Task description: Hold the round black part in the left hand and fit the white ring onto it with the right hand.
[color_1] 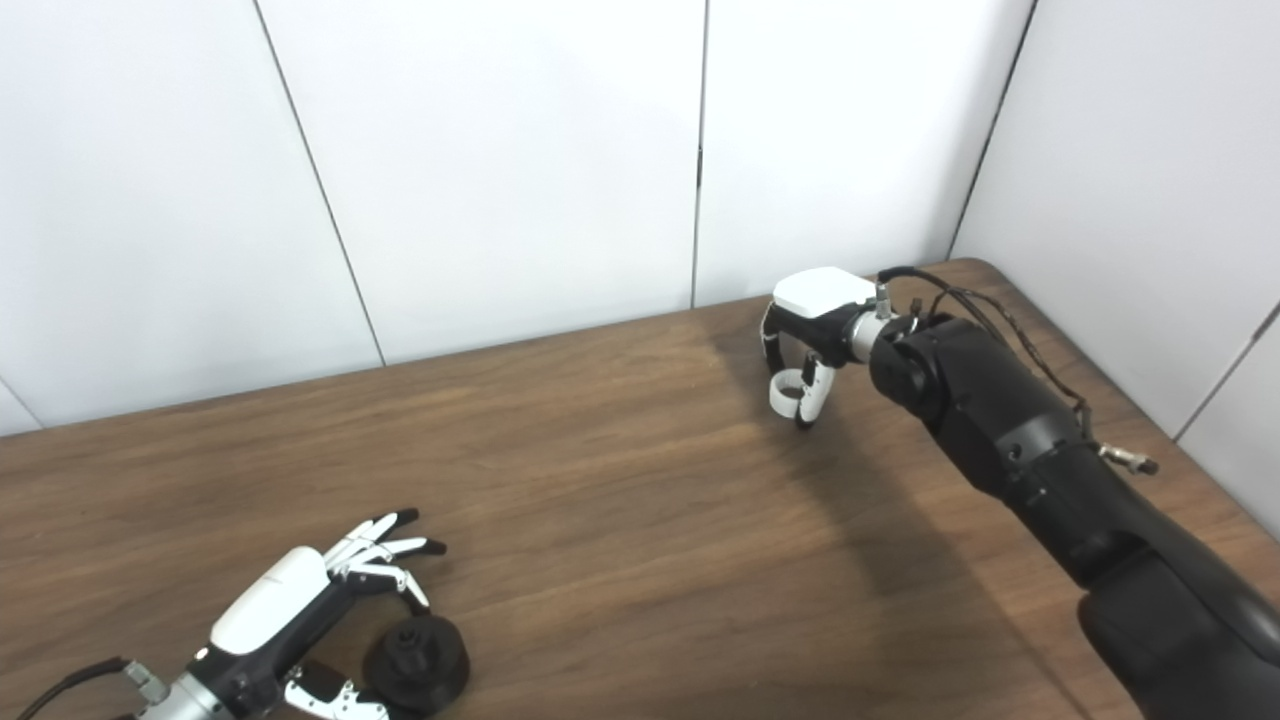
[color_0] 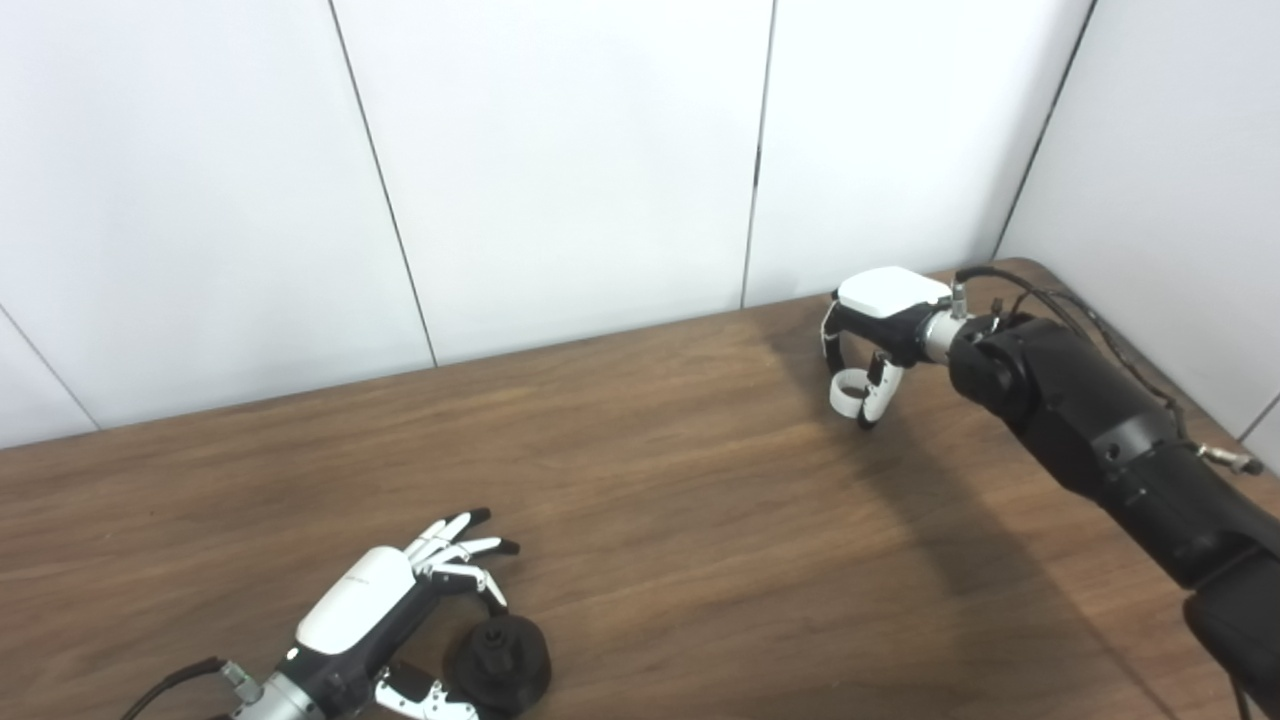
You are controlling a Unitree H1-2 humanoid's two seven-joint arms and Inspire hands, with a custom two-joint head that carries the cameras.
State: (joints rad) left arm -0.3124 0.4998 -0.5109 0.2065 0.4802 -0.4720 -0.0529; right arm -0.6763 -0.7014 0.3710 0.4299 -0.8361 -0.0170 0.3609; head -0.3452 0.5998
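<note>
Your right hand, near the table's far right corner, pinches the small, light, stiff white ring, while your left hand, fingers spread, holds the chunky round black part at the near left edge; keep hold of its rim.

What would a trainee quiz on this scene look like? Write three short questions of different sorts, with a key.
1. True or false: the white ring is already seated on the round black part.
2. Which hand has the white ring in its fingers?
3. The round black part sits: A) near the table's front edge, by the left hand; B) at the far right corner; C) against the wall.

Key: 1 false; 2 the right hand; 3 A.
</note>
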